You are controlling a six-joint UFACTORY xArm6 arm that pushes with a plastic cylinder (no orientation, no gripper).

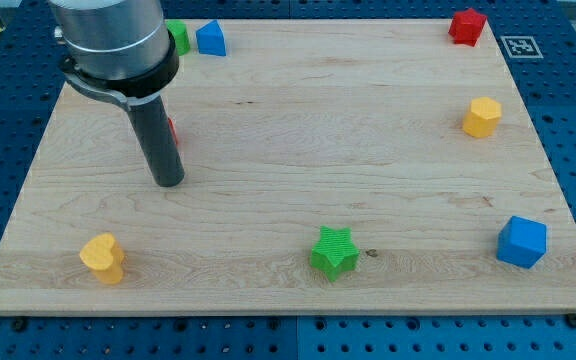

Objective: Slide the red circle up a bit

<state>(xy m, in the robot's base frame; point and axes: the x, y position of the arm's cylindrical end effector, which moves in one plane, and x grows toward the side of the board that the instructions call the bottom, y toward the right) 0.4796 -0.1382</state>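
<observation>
One sliver of the red circle (172, 128) showed, hidden otherwise behind the rod, touching or just beside it toward the view's top-right of my tip (169, 183). The end effector, a bare rod, held nothing. Pushing upward looked feasible from below on the bench (368, 150).

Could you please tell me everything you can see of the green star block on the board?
The green star is a small, bright green block with a star outline of several stubby points and a flat top; its sides look finely ribbed, like printed plastic. It rests flat on the wooden board, near the view's bottom edge and slightly right of centre. Nothing touches it: the blue cube lies well to its right, the yellow heart far to its left, and my tip is up toward the view's left.
</observation>
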